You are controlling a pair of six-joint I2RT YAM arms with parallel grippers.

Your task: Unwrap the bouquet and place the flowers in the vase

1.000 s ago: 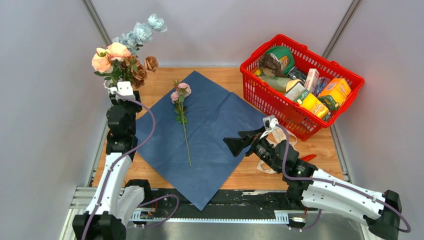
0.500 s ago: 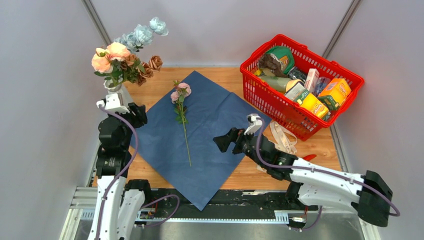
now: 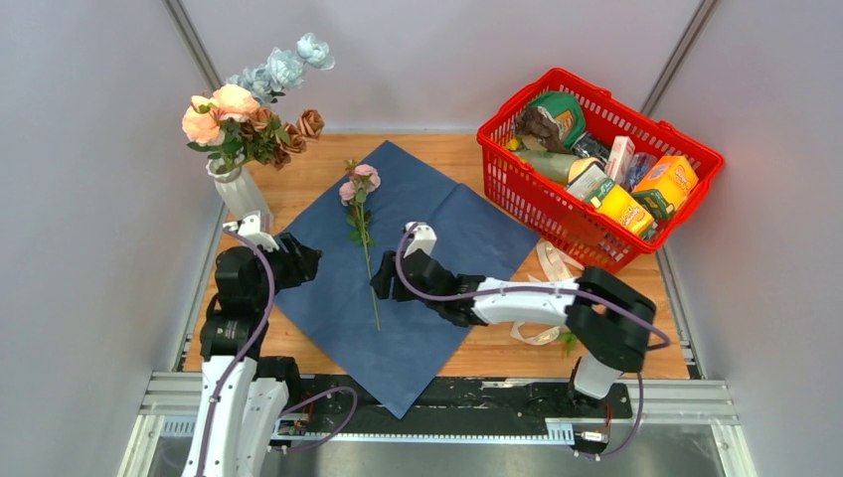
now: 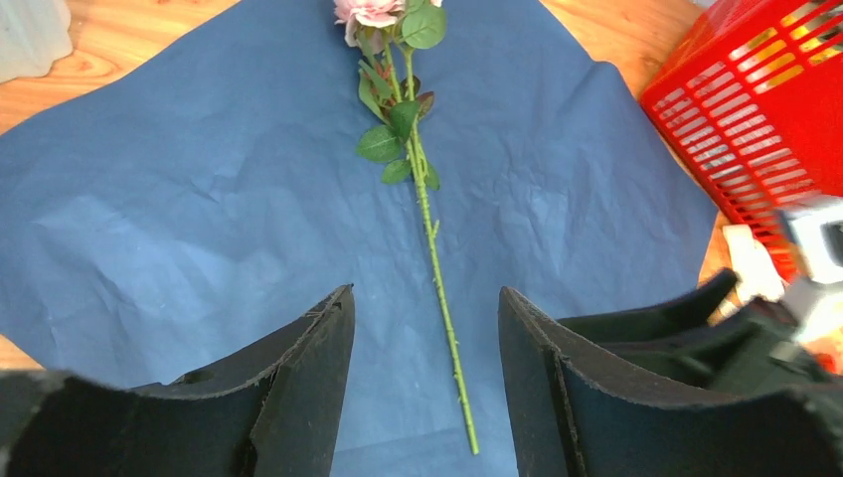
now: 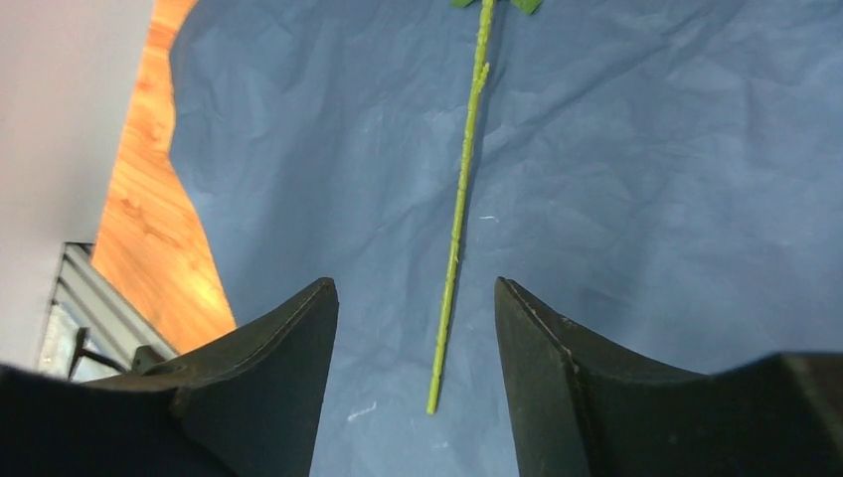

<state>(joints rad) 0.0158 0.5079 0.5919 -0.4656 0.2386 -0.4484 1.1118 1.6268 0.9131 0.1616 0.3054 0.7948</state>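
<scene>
A single artificial flower with a pink bloom and thin green stem (image 3: 367, 250) lies flat on a dark blue paper sheet (image 3: 437, 238) spread over the wooden bench (image 3: 467, 149). Its bloom points to the far edge and its cut end to the near edge.

The right gripper (image 5: 413, 288) reaches in from the right over the lower stem with its fingers apart. In its wrist view the stem's cut end lies on the paper in the gap between them, and neither finger is closed on it.

The left gripper (image 4: 425, 298) sits at the sheet's left corner, also partly open and holding nothing. It is aimed at the stem from the left.

A tall white ribbed vase (image 3: 239, 189) stands upright at the bench's far left corner, holding a bunch of peach, pale blue and brown blooms (image 3: 239, 104).

A red plastic basket (image 3: 542, 209) fills the far right corner, with a cream ribbon (image 3: 555, 263) just beside it.
</scene>
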